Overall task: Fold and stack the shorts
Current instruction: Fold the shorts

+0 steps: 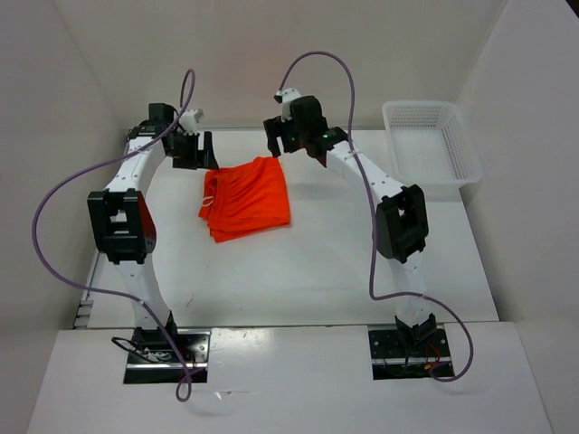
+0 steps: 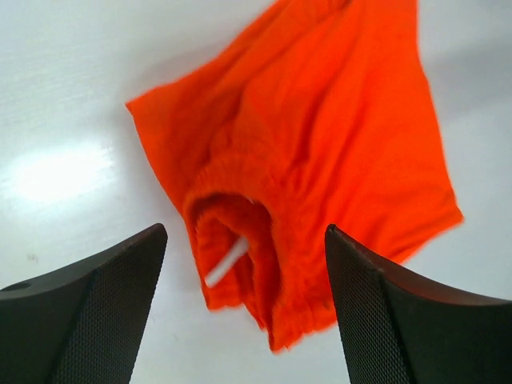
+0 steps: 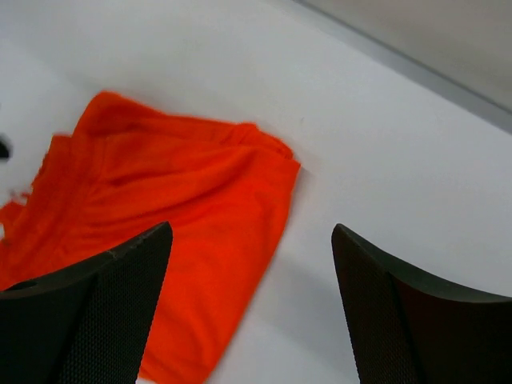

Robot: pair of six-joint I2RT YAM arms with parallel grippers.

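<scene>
The orange shorts (image 1: 246, 199) lie folded in a rough square on the white table, between the two arms. In the left wrist view the shorts (image 2: 320, 152) show the waistband fold and a white drawstring (image 2: 226, 262). My left gripper (image 1: 194, 150) is open and empty, above the table by the shorts' far left corner. My right gripper (image 1: 291, 137) is open and empty, above the shorts' far right corner. In the right wrist view the shorts (image 3: 160, 216) lie below, partly behind the left finger (image 3: 88, 320).
A white mesh basket (image 1: 431, 145) stands at the back right of the table. Walls enclose the table at the back and sides. Purple cables loop above both arms.
</scene>
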